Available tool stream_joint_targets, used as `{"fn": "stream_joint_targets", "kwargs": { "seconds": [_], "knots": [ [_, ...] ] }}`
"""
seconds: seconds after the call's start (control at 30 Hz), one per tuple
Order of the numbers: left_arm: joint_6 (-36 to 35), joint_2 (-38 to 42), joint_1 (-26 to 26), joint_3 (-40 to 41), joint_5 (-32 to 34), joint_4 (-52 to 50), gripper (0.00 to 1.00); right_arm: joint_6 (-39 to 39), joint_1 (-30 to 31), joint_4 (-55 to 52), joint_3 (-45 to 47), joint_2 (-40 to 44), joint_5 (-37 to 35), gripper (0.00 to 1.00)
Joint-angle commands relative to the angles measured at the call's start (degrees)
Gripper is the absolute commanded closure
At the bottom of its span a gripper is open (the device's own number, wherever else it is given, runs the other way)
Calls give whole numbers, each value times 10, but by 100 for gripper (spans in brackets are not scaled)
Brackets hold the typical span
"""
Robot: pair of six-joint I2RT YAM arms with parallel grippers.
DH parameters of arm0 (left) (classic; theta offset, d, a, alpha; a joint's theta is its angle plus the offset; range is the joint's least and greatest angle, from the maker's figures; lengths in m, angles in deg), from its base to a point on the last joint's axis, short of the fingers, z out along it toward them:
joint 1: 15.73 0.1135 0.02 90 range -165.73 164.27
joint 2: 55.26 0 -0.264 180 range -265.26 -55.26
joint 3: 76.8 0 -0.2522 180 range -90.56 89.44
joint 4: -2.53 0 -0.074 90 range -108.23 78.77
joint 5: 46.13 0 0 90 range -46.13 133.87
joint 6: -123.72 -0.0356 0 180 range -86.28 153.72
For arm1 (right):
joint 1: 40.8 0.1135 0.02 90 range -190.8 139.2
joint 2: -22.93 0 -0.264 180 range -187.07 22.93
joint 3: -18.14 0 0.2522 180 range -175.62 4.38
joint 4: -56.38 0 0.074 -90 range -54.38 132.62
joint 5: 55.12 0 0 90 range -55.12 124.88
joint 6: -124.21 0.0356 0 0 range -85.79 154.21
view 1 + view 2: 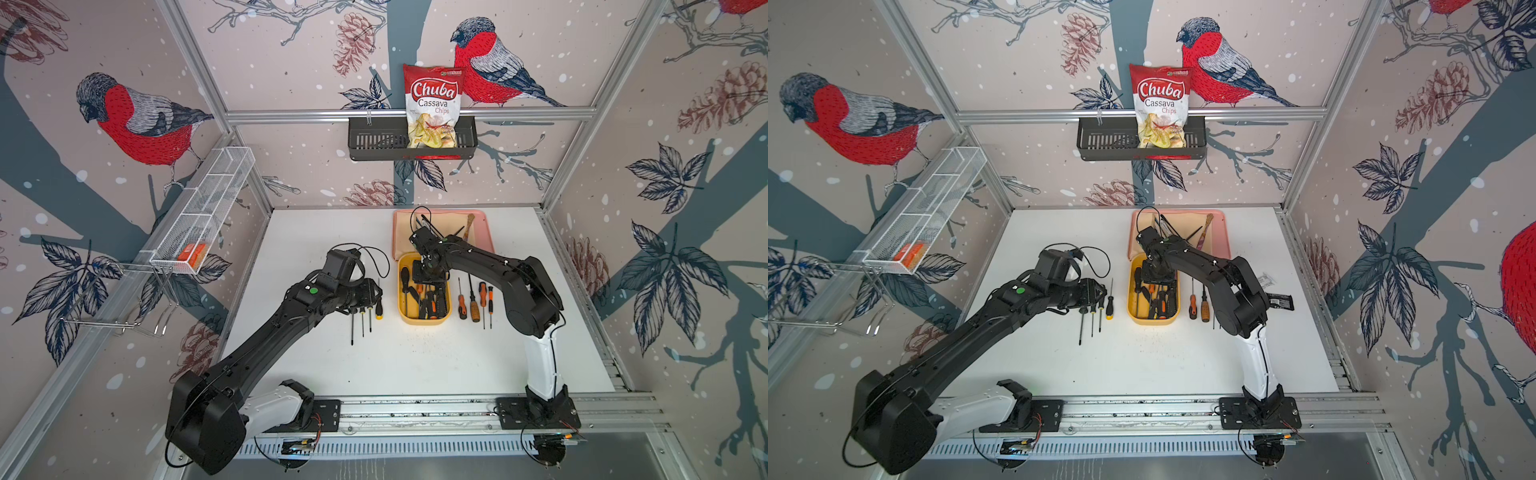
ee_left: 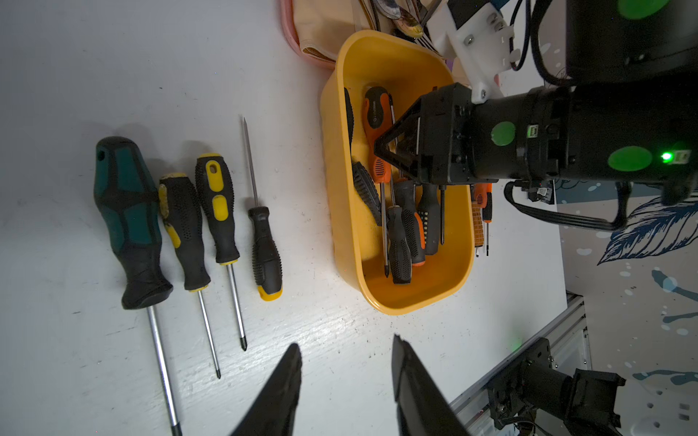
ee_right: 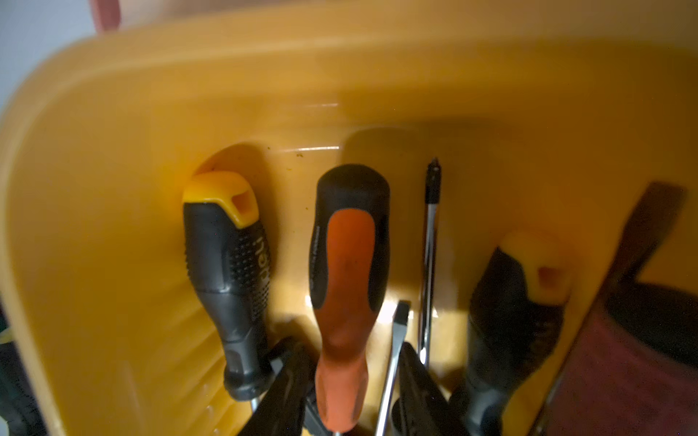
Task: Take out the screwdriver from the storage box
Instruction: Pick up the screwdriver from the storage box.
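White tabletop [image 1: 415, 361], right end effector [image 3: 347, 347] straddling orange-handled screwdriver [image 3: 349, 256] in storage box [image 3: 113, 151], grip unclear, left end effector [image 2: 345, 343] parted, empty

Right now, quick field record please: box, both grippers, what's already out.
storage box: on table, several screwdrivers inside
right gripper: down in the box, jaws astride orange-black screwdriver; grip unclear
left gripper: open, empty, above the table beside the box
left row: four screwdrivers out, left arm's side
right row: four screwdrivers out, right arm's side
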Motion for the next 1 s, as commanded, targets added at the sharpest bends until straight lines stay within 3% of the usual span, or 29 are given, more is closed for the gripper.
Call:
{"fn": "stream_joint_targets", "kwargs": {
  "seconds": [0.0, 0.4, 0.97],
  "knots": [
    [4, 0, 0, 4, 4, 13, 58, -5, 0, -7, -6, -9, 3, 62],
    [12, 6, -1, 14, 5, 19, 58, -11, 2, -3, 2, -3, 11, 81],
    [11, -58, -36, -24, -11, 54, 58, -39, -2, -57, 61, 172, -52, 84]
  ]
}}
